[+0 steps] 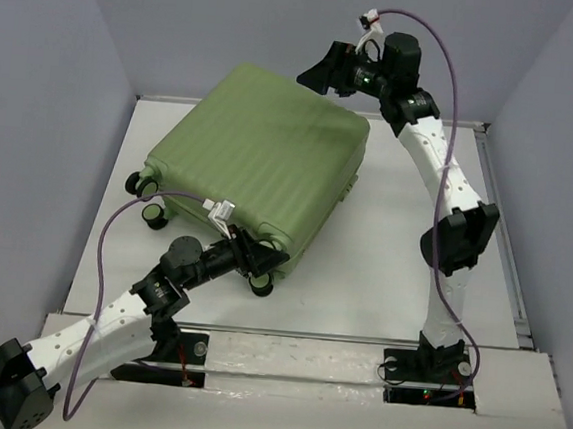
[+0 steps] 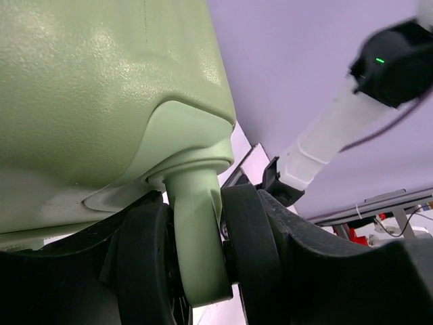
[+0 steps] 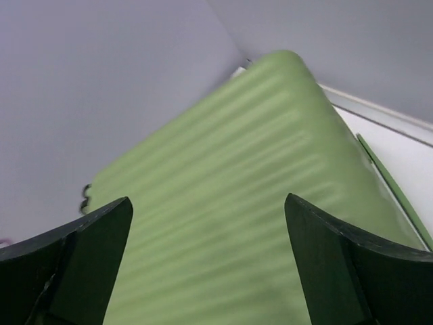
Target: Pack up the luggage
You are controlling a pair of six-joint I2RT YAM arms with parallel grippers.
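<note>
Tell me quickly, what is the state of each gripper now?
Left gripper: fingers flank a wheel of the luggage, gripping it.
Right gripper: open, empty, over the luggage.

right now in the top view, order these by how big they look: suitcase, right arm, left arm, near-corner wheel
1. suitcase, largest by far
2. right arm and left arm: look about alike; one is stretched out, the other folded, so not ranked
3. near-corner wheel, smallest

suitcase (image 1: 256,157): hard green plastic, ribbed, slight sheen
wheels (image 2: 252,261): black, matt, rubbery look
table (image 1: 393,264): smooth, white, matt
arms (image 1: 441,173): smooth white and black plastic
</note>
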